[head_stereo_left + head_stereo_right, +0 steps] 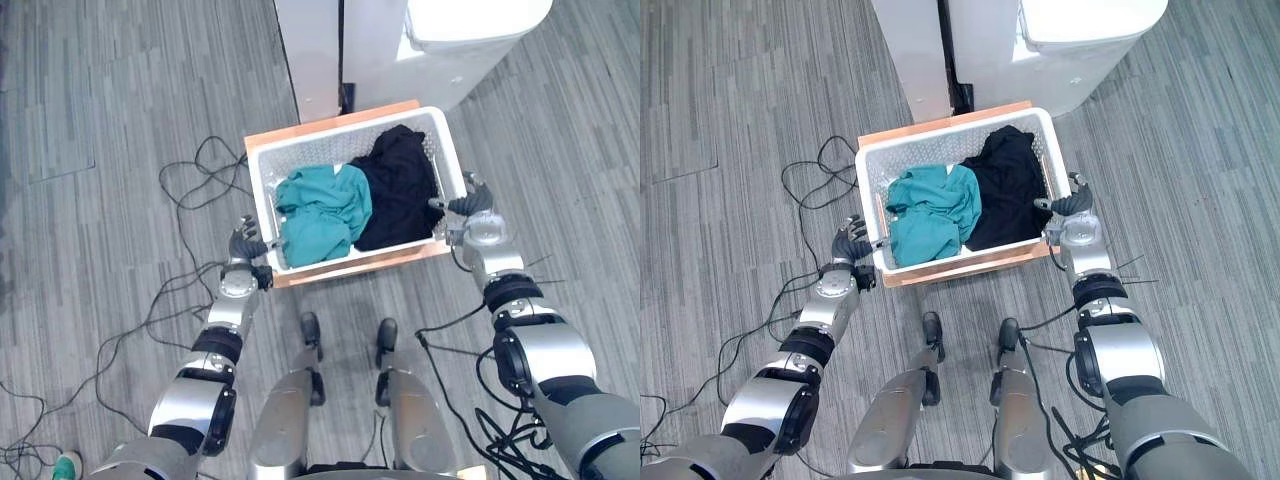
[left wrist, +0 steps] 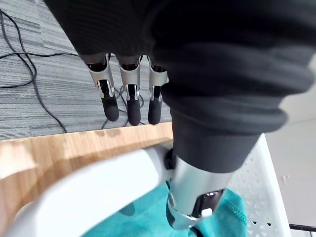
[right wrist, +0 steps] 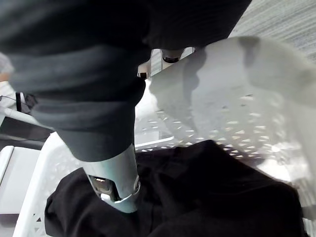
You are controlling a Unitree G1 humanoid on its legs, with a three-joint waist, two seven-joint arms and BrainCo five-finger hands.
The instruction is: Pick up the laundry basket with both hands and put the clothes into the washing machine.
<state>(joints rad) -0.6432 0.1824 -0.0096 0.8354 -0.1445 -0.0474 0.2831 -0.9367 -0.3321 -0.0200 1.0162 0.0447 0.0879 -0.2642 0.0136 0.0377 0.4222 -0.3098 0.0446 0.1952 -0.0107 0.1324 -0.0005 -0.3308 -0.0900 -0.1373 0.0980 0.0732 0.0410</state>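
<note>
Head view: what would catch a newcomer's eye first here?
The white basket sits on a wooden board before the robot, a teal garment in its left half, a black garment in its right. The left hand straddles one end rim, thumb inside, straight fingers outside; the right hand is at the opposite end.

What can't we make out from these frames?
The washing machine: its opening is cut off by the top edge of both eye views.
The right hand: how far down its fingers reach outside the laundry basket can't be told, because the rim blocks them in the right wrist view.
The basket's floor: the teal garment and the black garment cover it, so anything beneath them is hidden.
</note>
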